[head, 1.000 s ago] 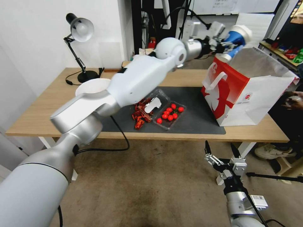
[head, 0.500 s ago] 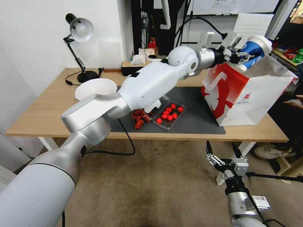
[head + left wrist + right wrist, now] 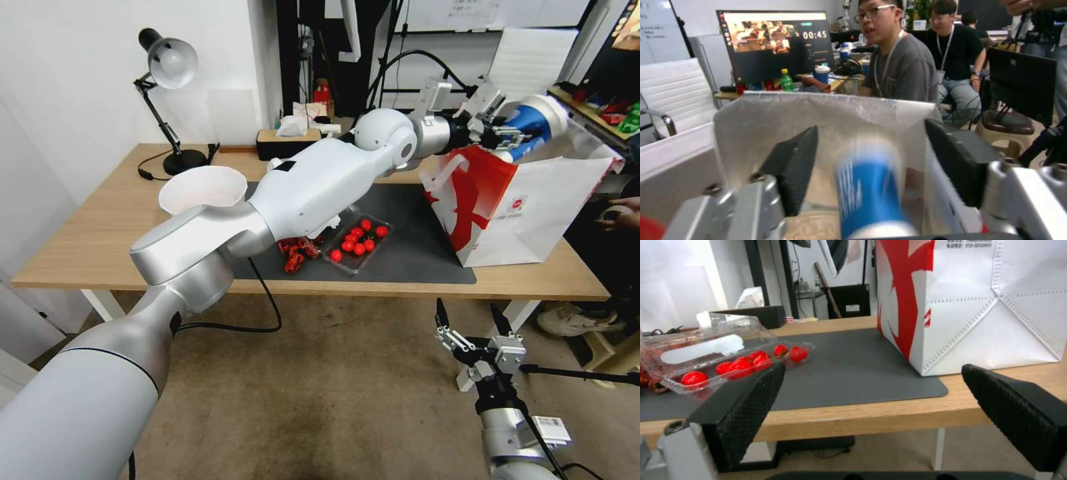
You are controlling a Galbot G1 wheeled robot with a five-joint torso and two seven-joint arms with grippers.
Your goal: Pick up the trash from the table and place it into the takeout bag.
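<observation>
The red-and-white takeout bag (image 3: 533, 213) stands open on the right end of the table (image 3: 87, 233). My left gripper (image 3: 507, 130) reaches over its mouth. In the left wrist view that gripper (image 3: 871, 166) is open, and the blue-and-white paper cup (image 3: 869, 193) is blurred between the fingers, touching neither, against the silvery lining (image 3: 826, 113). The cup (image 3: 537, 120) sits tilted at the bag's rim. A white bowl (image 3: 200, 188) and crushed red trash (image 3: 297, 250) lie on the table. My right gripper (image 3: 470, 320) is held open in front of the table's front edge.
A clear clamshell of cherry tomatoes (image 3: 357, 243) lies on the dark mat (image 3: 413, 227) beside the red trash. A desk lamp (image 3: 167, 67) and a tissue box (image 3: 290, 137) stand at the back. The bag's side (image 3: 978, 306) faces the right gripper (image 3: 871, 400).
My left arm shifted the cup slightly rightward over the bag's mouth, then lowered it a little. The bag's top edge shifted slightly. The right arm stayed put.
</observation>
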